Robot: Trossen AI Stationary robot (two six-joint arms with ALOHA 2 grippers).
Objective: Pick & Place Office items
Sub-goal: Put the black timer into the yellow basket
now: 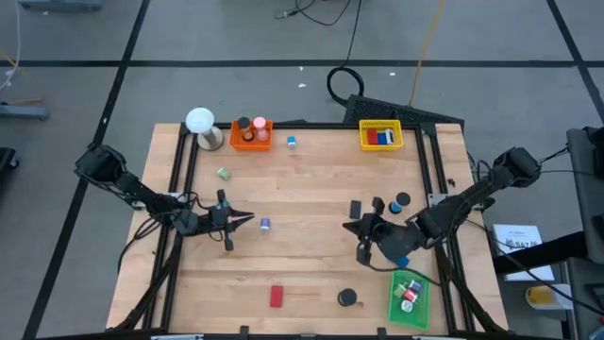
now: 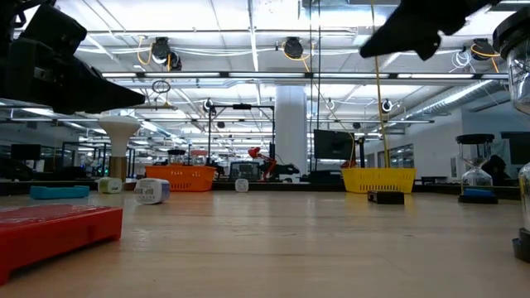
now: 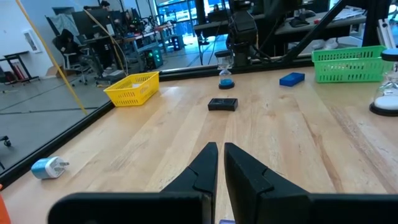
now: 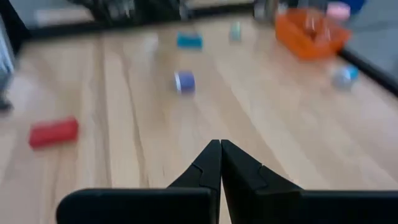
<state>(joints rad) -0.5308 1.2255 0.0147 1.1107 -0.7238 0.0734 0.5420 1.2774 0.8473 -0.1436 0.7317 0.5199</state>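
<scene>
Office items lie scattered on the wooden table: a red block (image 1: 276, 297), a black disc (image 1: 348, 297), a purple bit (image 1: 265, 225), a green bit (image 1: 224, 173), a black block (image 1: 356, 208) and a blue disc (image 1: 403, 200). My left gripper (image 1: 248, 220) hovers at the left-middle, shut and empty, beside the purple bit; its fingertips (image 3: 219, 152) face the black block (image 3: 222, 104). My right gripper (image 1: 351, 227) hangs above the table right of centre, shut and empty (image 4: 220, 148), tipped slightly down toward the purple bit (image 4: 184, 81).
An orange tray (image 1: 251, 133) and a yellow tray (image 1: 380, 135) stand at the far edge, and a green tray (image 1: 408, 295) holding small pieces stands at the near right. A white ball on a round base (image 1: 200, 121) stands at the far left. Bare wood lies between the arms.
</scene>
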